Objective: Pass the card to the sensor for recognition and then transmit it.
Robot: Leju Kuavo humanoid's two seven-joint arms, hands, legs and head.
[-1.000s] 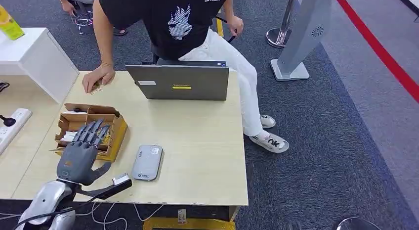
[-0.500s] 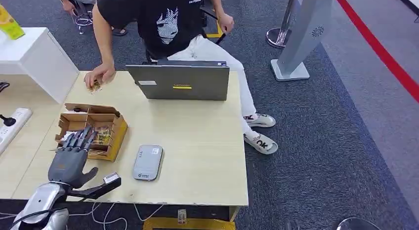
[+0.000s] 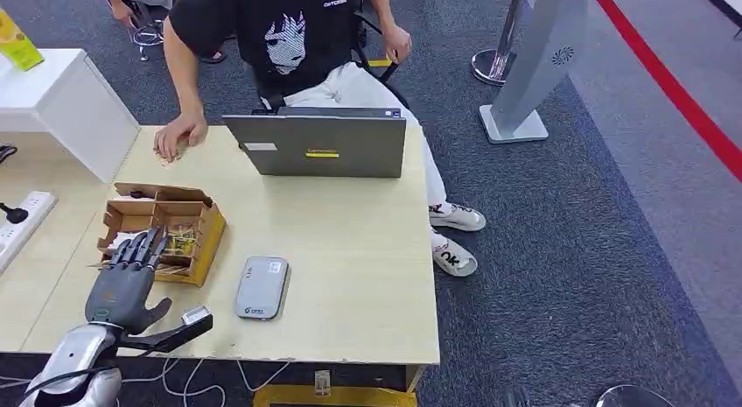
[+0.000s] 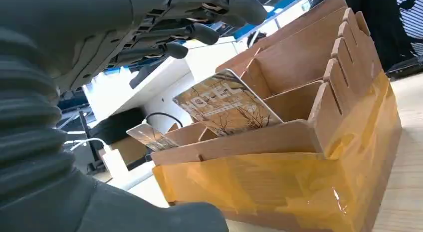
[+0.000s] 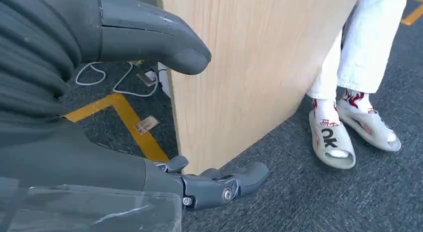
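My left hand (image 3: 122, 280) hovers with spread fingers over the near end of a cardboard card box (image 3: 166, 223) at the table's left and holds nothing. In the left wrist view the fingers (image 4: 189, 30) hang above the box (image 4: 299, 142), where a brown patterned card (image 4: 224, 105) stands tilted in a slot and a second card (image 4: 149, 137) stands behind it. A grey card sensor (image 3: 261, 287) lies flat just right of the box. My right hand (image 5: 75, 117) hangs beside the table's side panel (image 5: 239, 67), its fingers (image 5: 224, 184) loose and empty.
A person sits behind a grey laptop (image 3: 317, 144), one hand (image 3: 179, 136) resting on a small card at the table's far left. A power strip (image 3: 22, 219) and a white cabinet (image 3: 61, 101) stand left. The person's shoes (image 5: 331, 137) rest near the table.
My left hand has drawn back from over the box toward the table's near edge. The person has shifted left and settled behind the laptop, feet pulled in.
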